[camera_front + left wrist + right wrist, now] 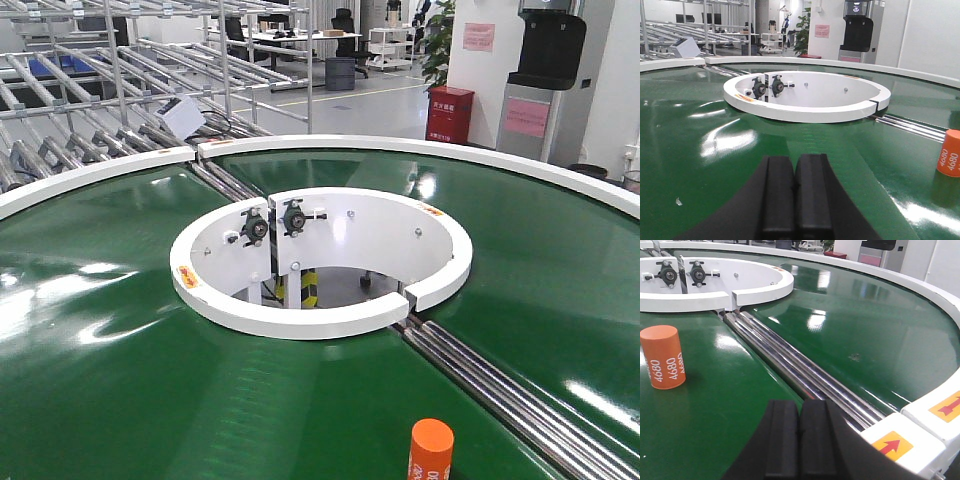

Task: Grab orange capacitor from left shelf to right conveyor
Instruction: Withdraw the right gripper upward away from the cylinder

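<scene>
The capacitor [431,450] stood upright on the green conveyor [120,380], at the near edge of the front view, just left of the steel rollers [510,390] that crossed the belt. Nothing touched it. The white central well [320,310] held two black bearing mounts [272,222] on its inner wall, with yellow-and-black striping visible below through the opening.

The left tool [792,200] had its black pads pressed together with nothing between them, hovering low over the belt; the capacitor [950,154] showed at that view's right edge, well apart. The right tool [800,442] was likewise fully closed and empty, with the capacitor [662,357] to its far left, "4680" readable on its side.

Only the right wrist view showed orange arrow labels [892,445] on the white outer rim. The front view showed roller racks [90,120] and a red cabinet [450,115] beyond the conveyor.
</scene>
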Robot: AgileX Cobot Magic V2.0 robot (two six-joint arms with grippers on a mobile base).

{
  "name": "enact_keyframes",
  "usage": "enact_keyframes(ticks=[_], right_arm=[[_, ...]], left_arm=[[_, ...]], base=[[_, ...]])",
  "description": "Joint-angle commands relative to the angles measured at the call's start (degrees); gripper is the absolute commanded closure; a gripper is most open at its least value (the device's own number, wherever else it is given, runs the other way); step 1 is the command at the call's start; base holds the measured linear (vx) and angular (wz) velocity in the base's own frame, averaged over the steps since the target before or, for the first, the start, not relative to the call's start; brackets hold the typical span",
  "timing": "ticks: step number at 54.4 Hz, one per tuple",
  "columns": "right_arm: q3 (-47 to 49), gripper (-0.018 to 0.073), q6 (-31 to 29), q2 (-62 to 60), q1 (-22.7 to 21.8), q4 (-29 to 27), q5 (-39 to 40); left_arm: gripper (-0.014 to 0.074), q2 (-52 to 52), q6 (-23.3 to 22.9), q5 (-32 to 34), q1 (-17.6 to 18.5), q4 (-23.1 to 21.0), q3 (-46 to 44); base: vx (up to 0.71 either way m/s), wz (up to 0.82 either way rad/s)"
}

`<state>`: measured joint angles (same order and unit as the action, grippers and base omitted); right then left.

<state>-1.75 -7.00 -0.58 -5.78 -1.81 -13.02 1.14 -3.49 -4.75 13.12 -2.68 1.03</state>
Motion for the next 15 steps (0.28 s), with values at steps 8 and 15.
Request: enact_keyframes(ticks=[8, 15], right_arm=[[-0.60, 0.0571, 0.08, -0.47, -0.35, 0.59, 4.61], [-0.60, 0.0571, 0.08, -0.47, -0.35, 0.59, 4.61]], left_arm=[[0.0603, 0.27, -0.32, 4.75, 0.44, -0.27, -1.71], [0.0603, 0.27, -0.32, 4.75, 0.44, -0.27, -1.71]], base=[[0.00, 0.00], [0.00, 0.00]])
